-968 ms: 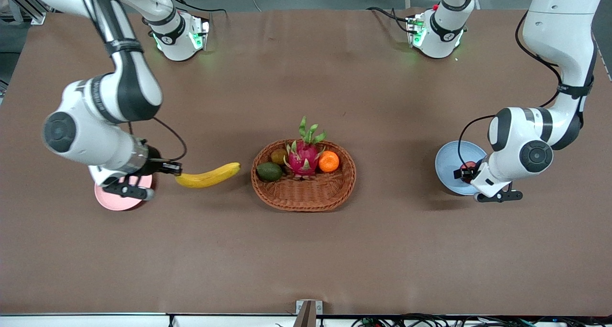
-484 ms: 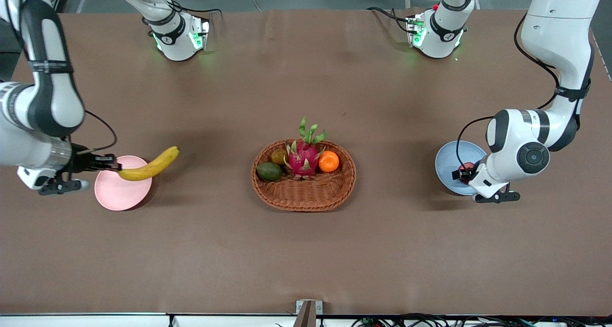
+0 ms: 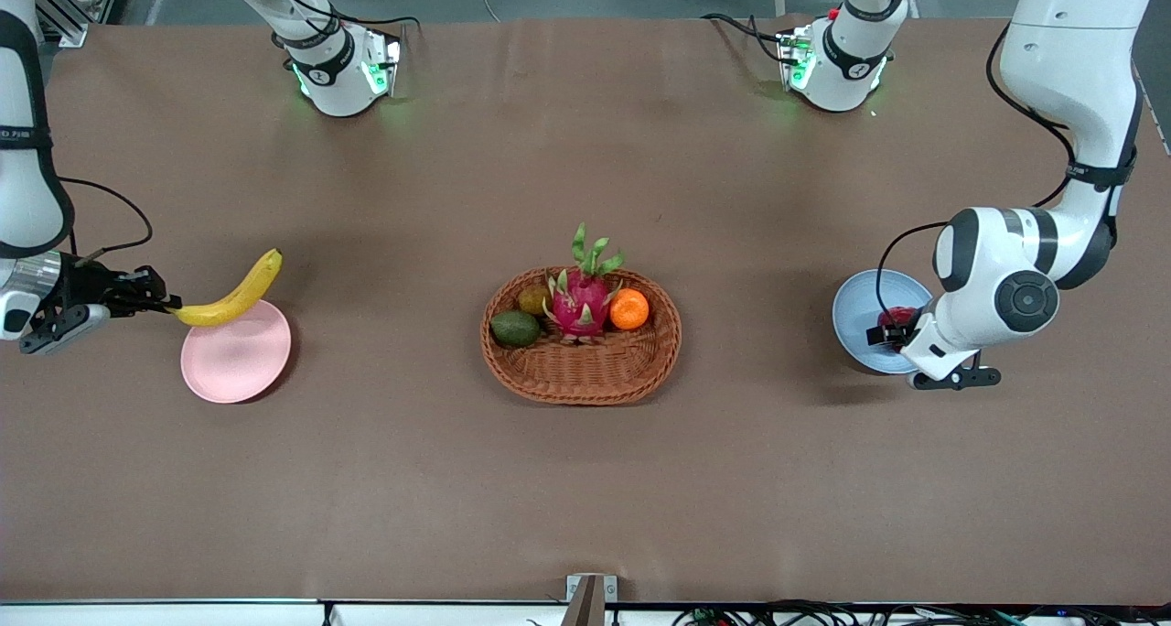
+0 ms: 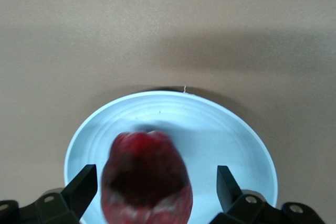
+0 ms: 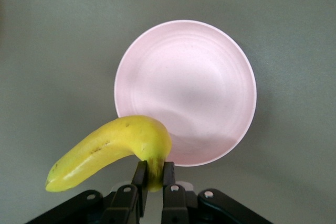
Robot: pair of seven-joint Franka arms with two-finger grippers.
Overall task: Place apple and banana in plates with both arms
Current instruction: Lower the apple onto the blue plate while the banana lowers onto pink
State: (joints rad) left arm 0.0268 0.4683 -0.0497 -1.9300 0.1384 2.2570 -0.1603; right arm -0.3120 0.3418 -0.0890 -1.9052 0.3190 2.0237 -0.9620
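My right gripper [image 3: 166, 304] is shut on the stem end of the yellow banana [image 3: 230, 291] and holds it in the air over the edge of the pale pink plate [image 3: 236, 356]. In the right wrist view the fingers [image 5: 139, 174] pinch the banana [image 5: 107, 150] beside the pink plate [image 5: 189, 77]. My left gripper [image 3: 892, 335] hangs over the light blue plate [image 3: 853, 315]. Its jaws stand wide apart in the left wrist view [image 4: 155, 179], and the dark red apple [image 4: 146, 177] lies between them over the blue plate [image 4: 220, 129], apart from one finger [image 4: 227, 182]. The apple [image 3: 897, 316] also shows in the front view.
An oval wicker basket [image 3: 585, 370] stands mid-table between the plates, holding a pink dragon fruit [image 3: 580, 301], an orange [image 3: 629, 308], an avocado [image 3: 515, 329] and a small brown fruit [image 3: 533, 297]. The arm bases [image 3: 338, 68] stand farthest from the front camera.
My right arm has swung toward its end of the table, carrying the banana from beside the basket to over the pink plate's edge. My left arm has barely moved.
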